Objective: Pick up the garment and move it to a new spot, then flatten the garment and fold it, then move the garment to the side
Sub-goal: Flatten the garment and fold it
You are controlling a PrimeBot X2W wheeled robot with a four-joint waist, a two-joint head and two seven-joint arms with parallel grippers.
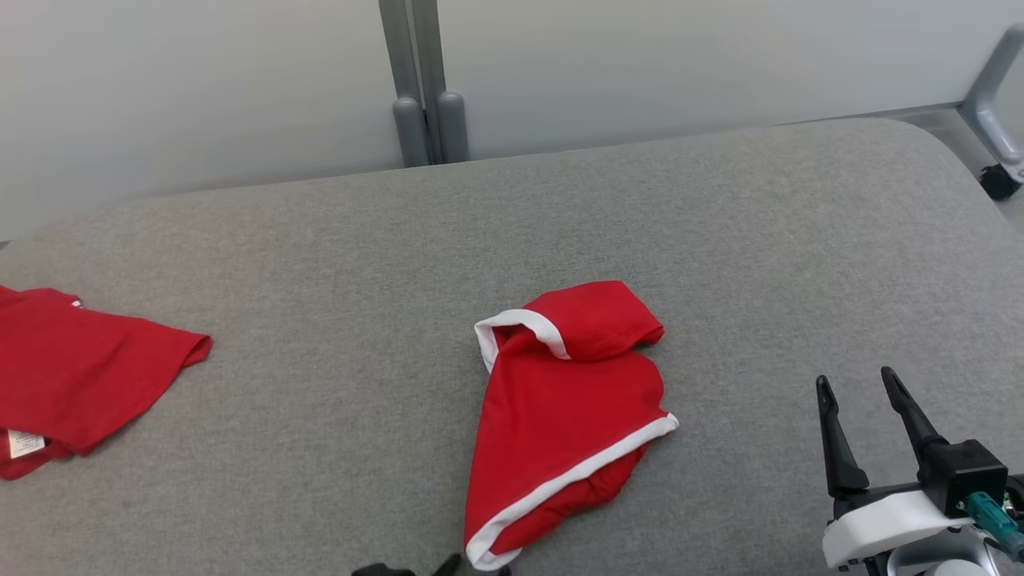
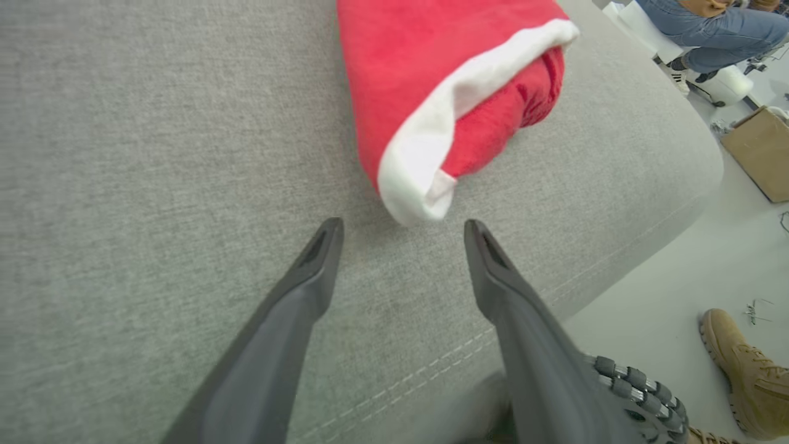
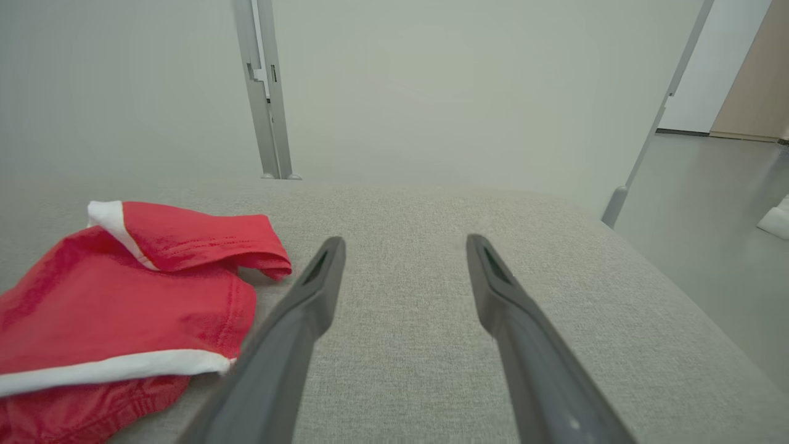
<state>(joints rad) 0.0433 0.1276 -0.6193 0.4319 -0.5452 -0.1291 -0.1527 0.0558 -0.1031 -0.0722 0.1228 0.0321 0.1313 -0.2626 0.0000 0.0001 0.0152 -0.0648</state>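
Note:
The garment (image 1: 568, 408) is red with white trim and lies crumpled in the middle of the grey cushion (image 1: 336, 264). In the left wrist view its near white-trimmed corner (image 2: 419, 185) sits just beyond my left gripper (image 2: 402, 227), which is open and holds nothing. The dark tips of that gripper (image 1: 412, 569) peek over the head view's bottom edge, left of the garment's lower corner. My right gripper (image 1: 856, 380) stands open to the right of the garment, above bare cushion. From its wrist, the right gripper (image 3: 405, 242) has the garment (image 3: 123, 296) to its left.
A second red garment (image 1: 80, 384) lies at the cushion's left edge. Grey partition posts (image 1: 424, 88) stand behind. The cushion's front edge (image 2: 616, 271) drops to the floor, where there is a tan boot (image 2: 739, 364), a cardboard box (image 2: 761, 151) and a seated person (image 2: 715, 31).

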